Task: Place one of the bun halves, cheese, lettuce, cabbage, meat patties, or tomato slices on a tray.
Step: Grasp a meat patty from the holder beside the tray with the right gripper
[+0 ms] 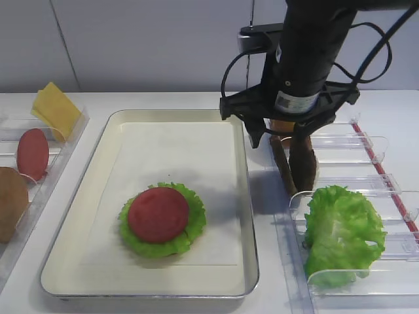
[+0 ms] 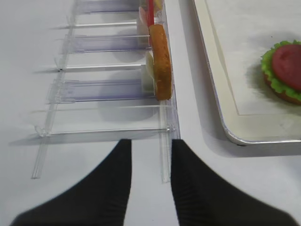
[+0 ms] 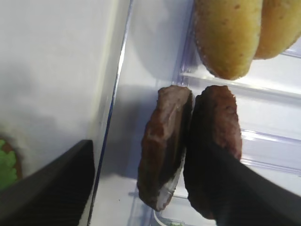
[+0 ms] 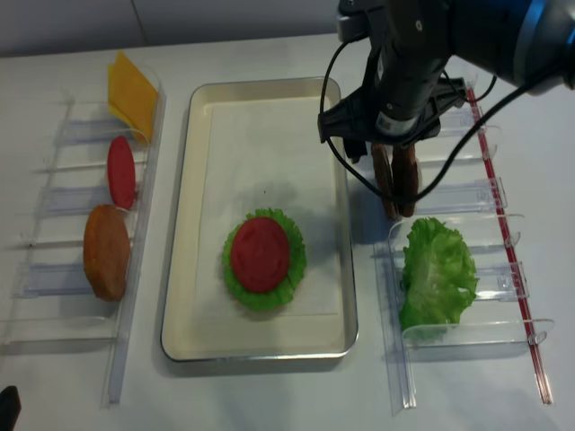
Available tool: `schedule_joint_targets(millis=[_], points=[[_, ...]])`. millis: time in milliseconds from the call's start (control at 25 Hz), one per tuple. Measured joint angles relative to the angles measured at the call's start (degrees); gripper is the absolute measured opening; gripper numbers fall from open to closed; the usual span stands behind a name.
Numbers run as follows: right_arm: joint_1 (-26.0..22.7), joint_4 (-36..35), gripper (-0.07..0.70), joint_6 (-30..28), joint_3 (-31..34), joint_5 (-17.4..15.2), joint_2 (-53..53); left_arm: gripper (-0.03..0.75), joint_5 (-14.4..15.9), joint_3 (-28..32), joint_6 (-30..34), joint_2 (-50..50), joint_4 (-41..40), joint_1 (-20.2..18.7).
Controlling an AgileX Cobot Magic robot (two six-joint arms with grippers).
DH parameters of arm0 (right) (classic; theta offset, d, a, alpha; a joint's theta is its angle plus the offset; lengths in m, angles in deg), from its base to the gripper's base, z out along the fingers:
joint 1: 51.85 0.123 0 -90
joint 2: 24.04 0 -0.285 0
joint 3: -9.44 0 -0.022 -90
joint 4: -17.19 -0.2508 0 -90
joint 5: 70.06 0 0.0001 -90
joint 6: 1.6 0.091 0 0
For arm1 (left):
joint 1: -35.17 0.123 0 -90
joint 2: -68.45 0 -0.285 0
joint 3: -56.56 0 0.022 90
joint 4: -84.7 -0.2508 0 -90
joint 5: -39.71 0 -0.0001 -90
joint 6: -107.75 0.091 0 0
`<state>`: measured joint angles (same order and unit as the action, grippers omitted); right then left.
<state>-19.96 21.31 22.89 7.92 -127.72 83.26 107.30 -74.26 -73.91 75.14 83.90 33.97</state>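
Two meat patties (image 3: pixel 188 150) stand on edge beside lettuce (image 1: pixel 344 232).

Meat patties (image 3: pixel 188 150) dark brown, grainy. Tray (image 1: pixel 98 163) cream, silvery rim; lettuce (image 1: pixel 340 229) bright green, tomato slice (image 1: pixel 158 214) red, cheese (image 1: pixel 55 108) yellow.

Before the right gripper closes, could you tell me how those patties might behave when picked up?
The patties stand on edge, pressed together, so closing on one may drag or tip the other. Each looks stiff, keeping its disc shape upright. The rough, grainy faces should grip well in the right gripper, whose jaws stand wide.
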Motion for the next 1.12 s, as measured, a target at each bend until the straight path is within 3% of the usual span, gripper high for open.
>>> schedule_joint_targets(millis=[480,640,880,1120], points=[[0.0,-1.9,0.442,0.6,-0.1,0.3,3.4,0.197,0.0,0.0,0.0,0.0,0.0,0.0],[0.0,-1.9,0.370,0.6,-0.1,0.3,3.5,0.197,0.0,0.0,0.0,0.0,0.0,0.0],[0.0,-1.5,0.191,0.6,-0.2,-0.6,3.5,0.197,0.0,0.0,0.0,0.0,0.0,0.0],[0.0,-1.4,0.190,0.6,-0.3,-1.8,3.5,0.197,0.0,0.0,0.0,0.0,0.0,0.0]])
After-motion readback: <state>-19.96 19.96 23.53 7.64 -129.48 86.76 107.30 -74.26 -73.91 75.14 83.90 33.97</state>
